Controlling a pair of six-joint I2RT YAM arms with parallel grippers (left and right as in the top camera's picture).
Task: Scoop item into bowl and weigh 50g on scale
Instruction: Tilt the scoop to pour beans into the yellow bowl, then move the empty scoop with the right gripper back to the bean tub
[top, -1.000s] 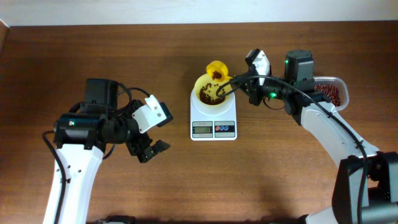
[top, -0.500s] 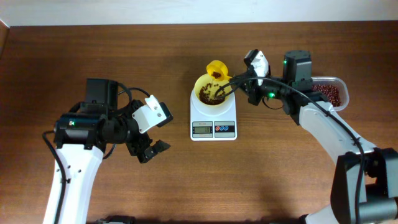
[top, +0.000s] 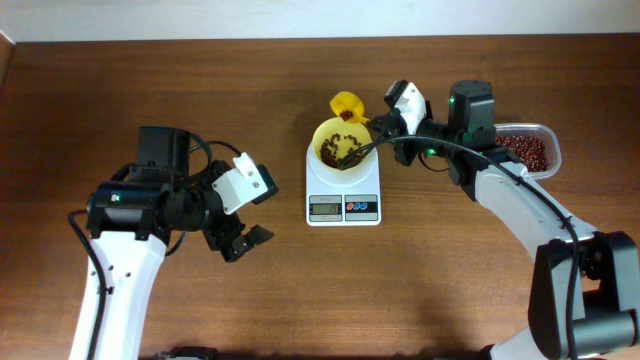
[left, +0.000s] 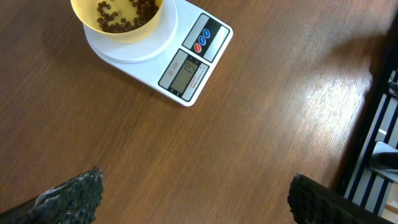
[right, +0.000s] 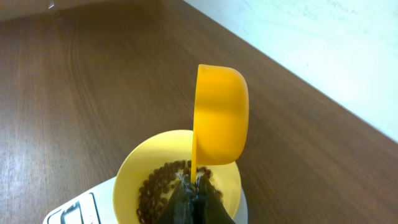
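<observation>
Right claw (top: 383, 137) is clenching the orange scoop (top: 347, 104) by its handle; we're holding it tipped on edge, long axis pointing from claw mostly to the left, cup over the bowl (top: 322, 133) rim. Beans (top: 340, 153) are sitting in the bowl on the scale (top: 343, 196). Left claw (top: 246, 241) is hanging released above wood-grain desk (top: 200, 80).

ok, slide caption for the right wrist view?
Right gripper holds orange scoop tipped above far rim of yellow bowl of beans on scale.

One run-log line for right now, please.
right end effector: shut on scoop, tilted over bowl rim | bowl: on scale, holds beans | display: illegible | left end effector: open, empty
</observation>
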